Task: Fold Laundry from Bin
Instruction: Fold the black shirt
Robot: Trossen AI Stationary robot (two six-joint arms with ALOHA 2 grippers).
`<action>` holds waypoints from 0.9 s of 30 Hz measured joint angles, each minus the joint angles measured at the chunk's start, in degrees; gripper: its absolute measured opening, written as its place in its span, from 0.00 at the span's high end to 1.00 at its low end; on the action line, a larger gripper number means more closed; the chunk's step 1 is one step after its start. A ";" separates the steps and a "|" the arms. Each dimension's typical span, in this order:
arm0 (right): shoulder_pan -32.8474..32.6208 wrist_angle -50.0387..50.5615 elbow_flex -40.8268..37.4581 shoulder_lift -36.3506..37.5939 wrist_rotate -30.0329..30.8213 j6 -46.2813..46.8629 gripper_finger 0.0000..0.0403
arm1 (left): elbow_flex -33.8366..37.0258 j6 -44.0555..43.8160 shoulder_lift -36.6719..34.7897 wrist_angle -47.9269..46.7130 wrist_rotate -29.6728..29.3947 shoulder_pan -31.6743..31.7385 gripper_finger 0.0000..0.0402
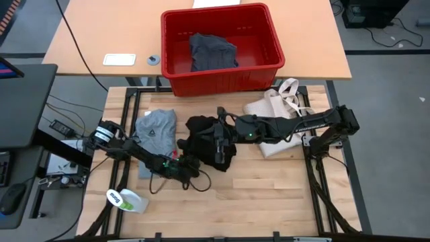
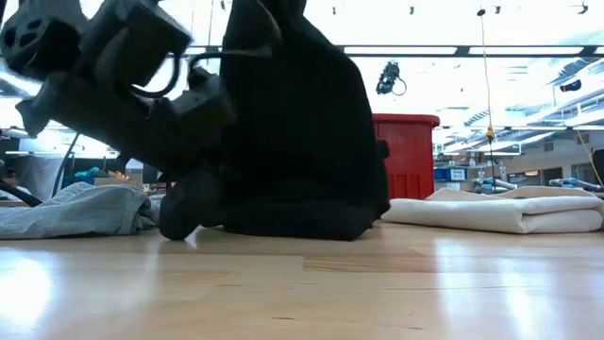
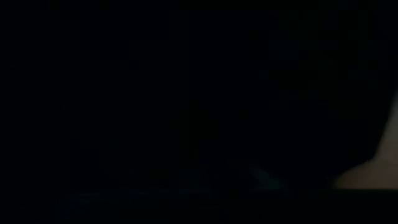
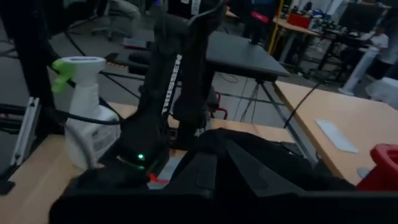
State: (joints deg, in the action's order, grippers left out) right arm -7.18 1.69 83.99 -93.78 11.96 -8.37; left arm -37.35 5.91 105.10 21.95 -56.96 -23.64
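Black garment (image 1: 205,141) held up mid-table by the right gripper, hanging as a tall dark drape down to the table in the low view; grey T-shirt (image 1: 156,128) lies rumpled just beside it, another grey cloth in the red plastic bin (image 1: 265,30). Left wrist view almost wholly dark. Left gripper (image 1: 190,166) low at the garment's edge, right gripper (image 1: 220,138) stretched over it, both clenched, fingertips buried in black cloth, left one's hold unclear.

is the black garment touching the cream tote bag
Apart. The low view shows bare table between the black garment and the cream tote bag, with the red bin visible behind the gap.
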 joint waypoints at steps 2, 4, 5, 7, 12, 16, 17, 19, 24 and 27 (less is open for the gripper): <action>-0.58 -0.33 0.00 0.00 1.72 0.78 0.94 | 4.11 3.98 0.02 11.18 3.99 0.22 0.99; -0.82 -1.12 -0.02 0.00 2.20 1.28 0.94 | 8.62 6.35 0.11 22.76 8.98 0.65 0.99; -0.89 -1.71 -0.02 0.00 2.19 1.38 0.94 | 10.67 7.35 0.21 27.81 11.42 0.84 0.99; -0.89 -2.97 -0.02 0.00 2.04 1.36 0.94 | 14.36 8.37 0.33 35.55 16.48 1.04 0.99; -0.89 -5.35 -0.02 0.00 0.64 0.71 0.94 | 18.61 10.17 0.39 43.58 24.81 1.18 0.99; -0.90 -8.99 -0.02 0.00 -4.66 -2.11 0.94 | 17.89 10.87 0.42 43.87 25.19 1.18 0.99; -1.10 -9.75 -0.02 0.00 -6.15 -2.99 0.94 | 17.38 11.51 0.42 43.97 25.13 1.18 0.99; -1.49 -10.28 -0.02 0.00 -8.27 -4.55 0.94 | 16.44 11.78 0.42 44.12 24.82 1.18 0.99; -1.79 -6.58 -0.02 0.02 -8.92 -6.53 0.94 | 14.82 11.86 0.42 44.20 24.09 1.18 0.99; -1.00 1.08 0.07 1.19 -8.78 -5.60 0.94 | 14.85 11.73 0.40 44.22 23.75 1.02 0.99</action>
State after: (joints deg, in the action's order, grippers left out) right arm -8.19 2.78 84.06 -92.58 3.18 -13.97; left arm -22.50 17.64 105.50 66.17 -33.21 -22.62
